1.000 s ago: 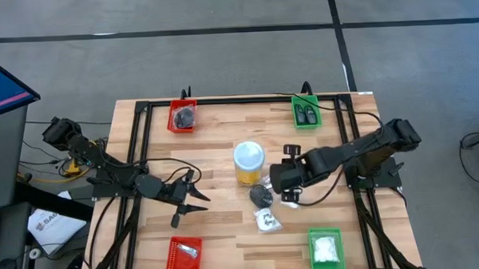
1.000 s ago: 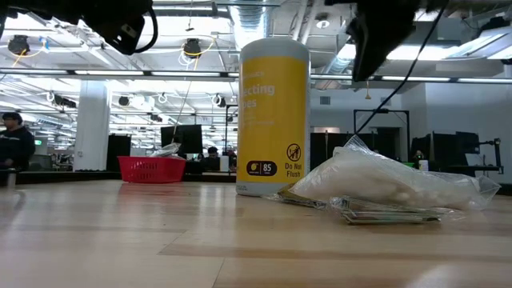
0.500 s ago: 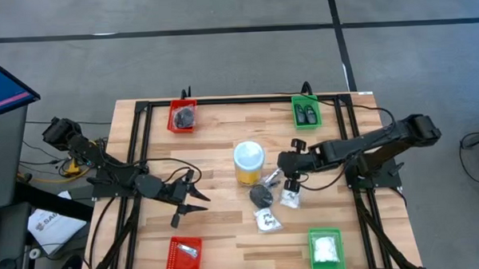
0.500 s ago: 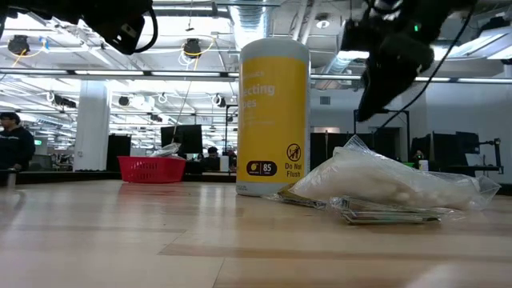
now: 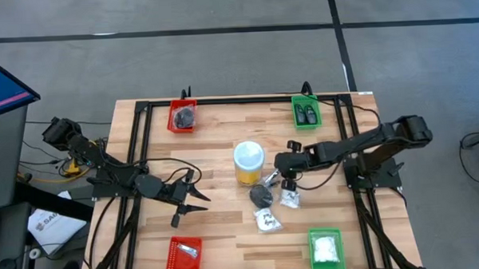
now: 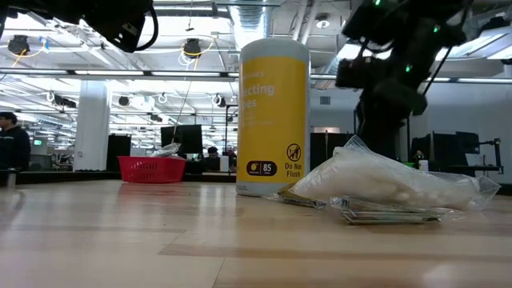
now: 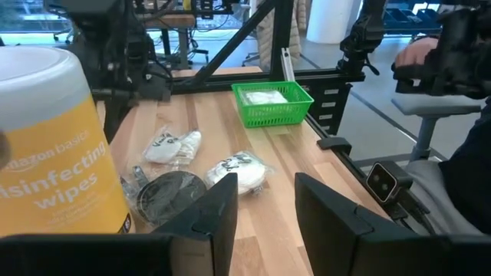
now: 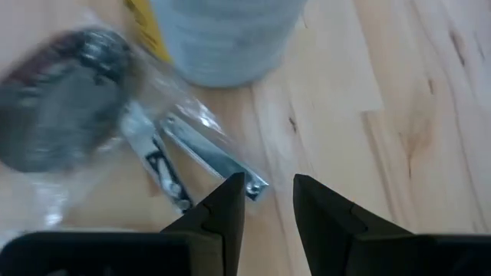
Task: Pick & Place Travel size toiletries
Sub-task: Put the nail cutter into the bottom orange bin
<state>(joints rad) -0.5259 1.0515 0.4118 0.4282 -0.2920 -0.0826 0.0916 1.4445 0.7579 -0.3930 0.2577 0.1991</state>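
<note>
1. Right end effector (image 5: 288, 177) low over toiletry packets (image 5: 275, 199) at bench (image 5: 219, 231) centre, fingers slightly apart, pinching nothing.
2. Left end effector (image 5: 195, 197) parked leftward, fingers spread.
3. Yellow jar (image 6: 274, 116) reads "Do Not Flush"; left wrist view adds "amazon basics", "wipes".

Dark jointed arms w/ black cables

Beside the jar (image 5: 249, 163), toward the right arm, lie four packets (image 5: 267, 220); four trays (image 5: 181, 116) sit at the table's corners.
</note>
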